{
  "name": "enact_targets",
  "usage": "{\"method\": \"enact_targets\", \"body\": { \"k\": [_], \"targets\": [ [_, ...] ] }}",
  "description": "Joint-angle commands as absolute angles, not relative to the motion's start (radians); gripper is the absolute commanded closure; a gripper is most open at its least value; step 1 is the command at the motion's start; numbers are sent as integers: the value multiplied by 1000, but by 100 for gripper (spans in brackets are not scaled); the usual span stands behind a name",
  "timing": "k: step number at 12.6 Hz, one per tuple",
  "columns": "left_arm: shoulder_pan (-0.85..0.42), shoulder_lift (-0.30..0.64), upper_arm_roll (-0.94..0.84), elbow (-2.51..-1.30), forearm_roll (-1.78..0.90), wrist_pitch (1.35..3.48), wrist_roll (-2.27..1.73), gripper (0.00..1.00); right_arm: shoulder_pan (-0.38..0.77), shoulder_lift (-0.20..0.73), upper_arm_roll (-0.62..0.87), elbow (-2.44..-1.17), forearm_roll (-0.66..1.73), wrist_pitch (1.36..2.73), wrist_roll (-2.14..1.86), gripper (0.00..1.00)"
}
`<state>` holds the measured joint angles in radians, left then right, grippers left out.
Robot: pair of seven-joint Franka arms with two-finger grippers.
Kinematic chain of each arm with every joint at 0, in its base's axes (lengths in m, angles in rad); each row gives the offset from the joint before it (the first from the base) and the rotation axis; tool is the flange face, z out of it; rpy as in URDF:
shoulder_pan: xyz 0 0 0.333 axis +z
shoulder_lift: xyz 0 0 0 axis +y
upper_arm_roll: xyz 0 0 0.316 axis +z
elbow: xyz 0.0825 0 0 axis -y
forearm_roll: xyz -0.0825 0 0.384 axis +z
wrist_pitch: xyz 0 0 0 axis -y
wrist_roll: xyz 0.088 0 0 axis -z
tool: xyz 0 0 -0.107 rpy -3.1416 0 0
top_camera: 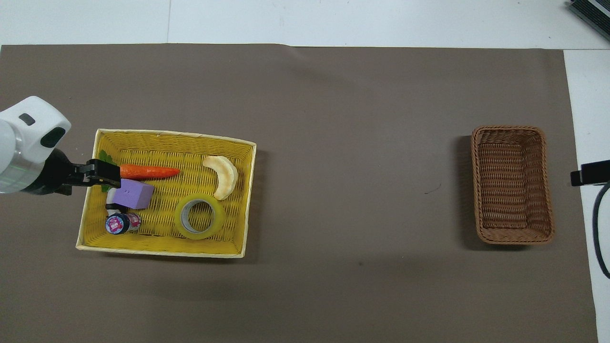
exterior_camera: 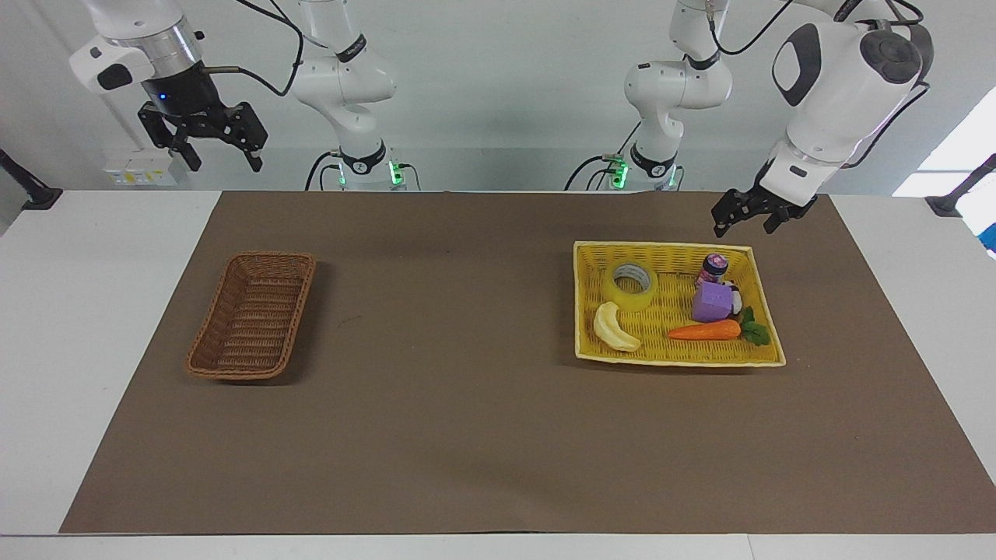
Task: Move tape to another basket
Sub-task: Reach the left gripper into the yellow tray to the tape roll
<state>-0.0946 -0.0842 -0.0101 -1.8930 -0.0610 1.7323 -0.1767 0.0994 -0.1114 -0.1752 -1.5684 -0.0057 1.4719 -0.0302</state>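
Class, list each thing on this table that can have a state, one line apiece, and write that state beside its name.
tape: lying flat in the yellow tray, not gripped.
basket: upright, nothing in it.
banana: lying in the tray beside the tape.
carrot: lying on its side in the tray.
purple block: resting in the tray.
small bottle: standing in the tray.
left gripper: open, raised over the tray's edge.
right gripper: open, waiting high.
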Motion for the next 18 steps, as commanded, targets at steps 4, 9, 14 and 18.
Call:
{"method": "enact_targets", "body": {
  "k": [4,9,14,18],
  "targets": [
    [-149,-135,-2,-2187,-173,2006,-212,0,95,-121,-172,-1580,11,1471,-25,0],
    [-218,-55,-2,-2319,-204,2196,-202,0,95,-121,-173,-1580,11,1471,-25,0],
    [-219,18,-2,-2379,-241,2302,-204,40,95,-121,-173,-1580,11,1471,-25,0],
    [-241,26,-2,-2370,-245,2304,-199,100,95,-121,-173,-1580,11,1473,-25,0]
  ]
}}
